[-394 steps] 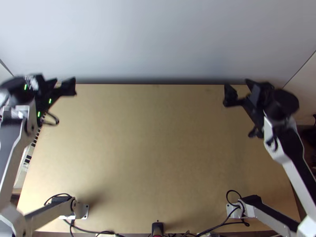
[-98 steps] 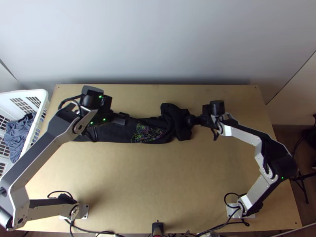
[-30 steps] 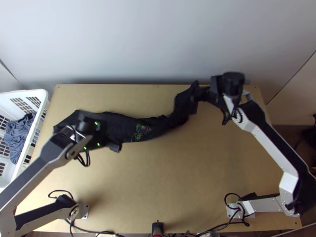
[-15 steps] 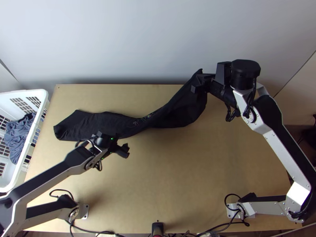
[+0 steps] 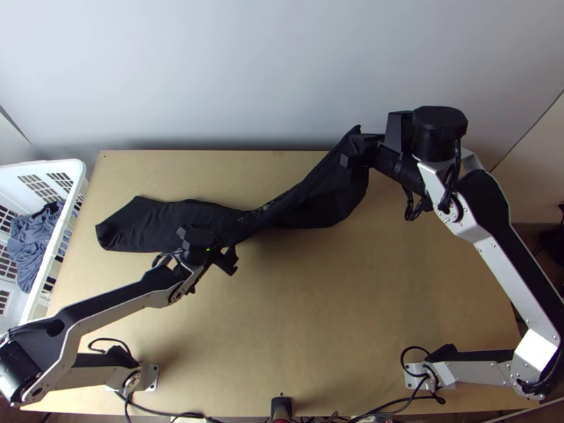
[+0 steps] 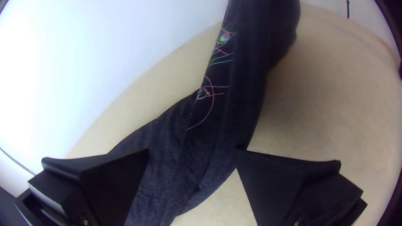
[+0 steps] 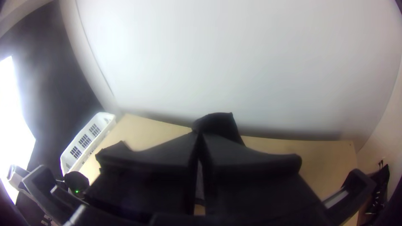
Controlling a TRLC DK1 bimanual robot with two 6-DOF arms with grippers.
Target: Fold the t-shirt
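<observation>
**Black tee, one end up, one end down**

T-shirt: dark, thin-looking knit. Judged light and limp; you can expect it to drape and crease, not slip away or break. It lies as a long, narrow, twisted strip. The end nearest the laundry basket rests flat on the worktop; the end farthest from the basket hangs raised, and the line-drawn print sits partly tucked in the twist between.

Right pincer: pads together on a bit of cloth at that raised end, well apart from the basket. Forearm high, pincer level-ish, aimed back toward the basket side. You can't tell which part of the shirt it has.

Left pincer: wide, nothing pinched. Poised over the cloth's near edge, between the basket and the other pincer; its arm lies low and stretched out.

Where to grip: you would do best with a free hem or sleeve edge, both layers only if you mean it. A mid-strip bite would likely bunch the cloth. Tug softly; too much pull may drag the whole shirt away from the basket.
</observation>
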